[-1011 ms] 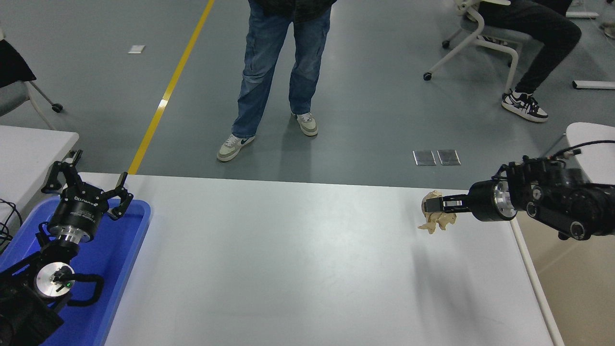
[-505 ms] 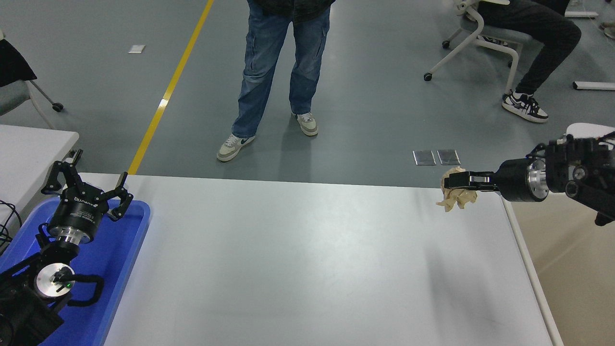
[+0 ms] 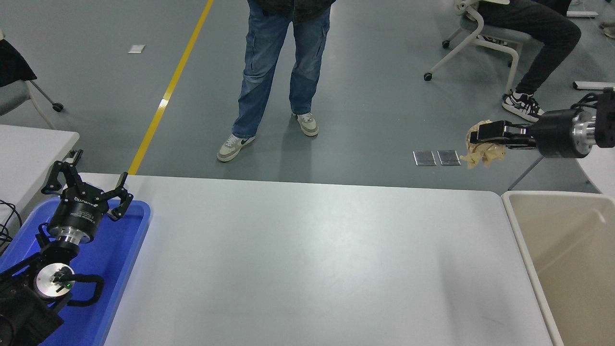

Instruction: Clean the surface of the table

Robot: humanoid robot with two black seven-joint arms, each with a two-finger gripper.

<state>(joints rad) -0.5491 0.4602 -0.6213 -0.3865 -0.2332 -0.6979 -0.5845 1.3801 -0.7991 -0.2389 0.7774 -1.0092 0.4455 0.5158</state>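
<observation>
Matte white-grey, the counter (image 3: 307, 259) fills the lower middle of the head view as one wide flat top with rounded far corners, its surface plain apart from soft reflections and a faint shadow toward its right side. Just beside its right edge stands a beige bin (image 3: 567, 254), open-topped, its near rim running alongside the counter edge. At the counter's left end sits a blue plastic tray (image 3: 129, 250), and beyond that, at the far left, the corner of a smaller white table (image 3: 29, 149) shows.

The left gripper (image 3: 85, 188) is parked over the blue tray at the lower left, its jaws spread apart and holding nothing.

The right gripper (image 3: 480, 137) reaches in from the right edge, raised well above the floor beyond the counter's far right corner and pointing left. Its jaws are clamped on a crumpled wad of tan paper (image 3: 483, 153), most of which hangs below the fingertips, clear of both the counter and the bin.

On the grey floor behind, a person in blue jeans (image 3: 278, 67) stands facing the counter's far edge, and a seated person's dark-trousered leg (image 3: 543, 43) shows at the upper right on a white chair (image 3: 475, 38). A yellow floor line (image 3: 168, 91) runs diagonally toward the counter's left corner.
</observation>
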